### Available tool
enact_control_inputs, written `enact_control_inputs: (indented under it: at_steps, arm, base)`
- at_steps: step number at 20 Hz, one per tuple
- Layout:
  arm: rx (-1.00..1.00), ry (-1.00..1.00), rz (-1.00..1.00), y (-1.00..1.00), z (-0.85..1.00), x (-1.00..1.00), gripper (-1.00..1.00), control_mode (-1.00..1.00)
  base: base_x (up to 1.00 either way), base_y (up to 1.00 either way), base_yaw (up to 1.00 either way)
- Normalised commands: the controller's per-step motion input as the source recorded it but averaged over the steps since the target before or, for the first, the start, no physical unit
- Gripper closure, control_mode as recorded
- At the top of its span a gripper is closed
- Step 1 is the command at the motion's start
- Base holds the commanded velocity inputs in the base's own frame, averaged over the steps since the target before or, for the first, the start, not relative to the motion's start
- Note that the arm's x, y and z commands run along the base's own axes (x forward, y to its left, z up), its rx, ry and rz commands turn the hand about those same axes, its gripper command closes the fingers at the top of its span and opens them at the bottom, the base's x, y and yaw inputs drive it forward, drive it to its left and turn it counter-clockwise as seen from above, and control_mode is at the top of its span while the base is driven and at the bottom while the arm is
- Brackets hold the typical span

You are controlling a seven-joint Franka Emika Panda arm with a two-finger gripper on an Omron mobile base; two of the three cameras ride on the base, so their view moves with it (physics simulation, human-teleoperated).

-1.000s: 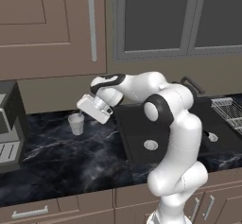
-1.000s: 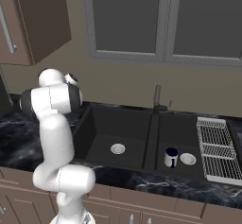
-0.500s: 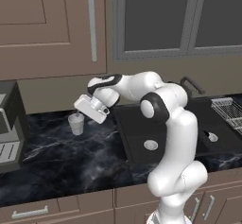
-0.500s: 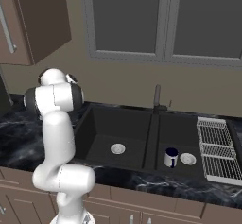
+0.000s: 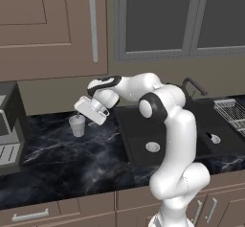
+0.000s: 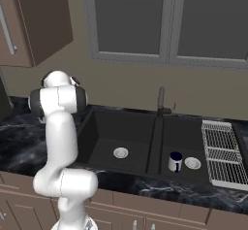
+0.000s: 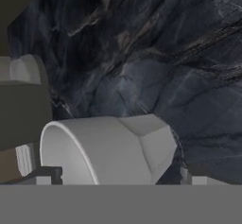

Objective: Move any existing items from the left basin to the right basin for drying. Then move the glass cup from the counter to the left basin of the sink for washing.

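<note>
Because the cup [image 5: 76, 125] is thin, smooth and light, it probably slips or tips easily, so hold it across the wall below the rim. It stands on the counter [image 5: 62, 159] left of the sink [image 5: 139, 135], between the gripper's [image 7: 118, 175] spread fingers, not yet pinched.

The left base view looks forward and down from behind the arm, over the table [image 5: 72, 159] toward its left end and the sink [image 5: 139, 130]. The right base view faces the same sink [image 6: 145, 141] from the other side, reaching a drying rack [image 6: 220, 151]. The hand view sits very near the glass cup [image 7: 108, 147], between the end effector [image 7: 118, 176] fingertips, above the marble.
</note>
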Motion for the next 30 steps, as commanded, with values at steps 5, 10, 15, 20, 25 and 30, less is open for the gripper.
enact_control_inputs:
  at_steps: [5,10,15,20,25,30]
  arm:
    - [0.0,0.0,0.0,0.0,-0.04,0.0,1.0,-1.0]
    - [0.0,0.0,0.0,0.0,-0.01,-0.02,1.0,-1.0]
    - [0.0,0.0,0.0,-0.14,0.0,-0.06,1.0,-1.0]
    - [0.0,0.0,0.0,-0.45,0.12,-0.19,1.0,-1.0]
    - [0.0,0.0,0.0,-0.76,0.22,-0.41,1.0,-1.0]
    - [0.0,0.0,-0.02,-0.93,0.23,-0.53,1.0,-1.0]
  base:
    - [0.0,0.0,0.0]
    - [0.0,0.0,0.0]
    - [0.0,0.0,0.0]
    - [0.0,0.0,0.0]
    - [0.0,0.0,0.0]
    - [0.0,0.0,0.0]
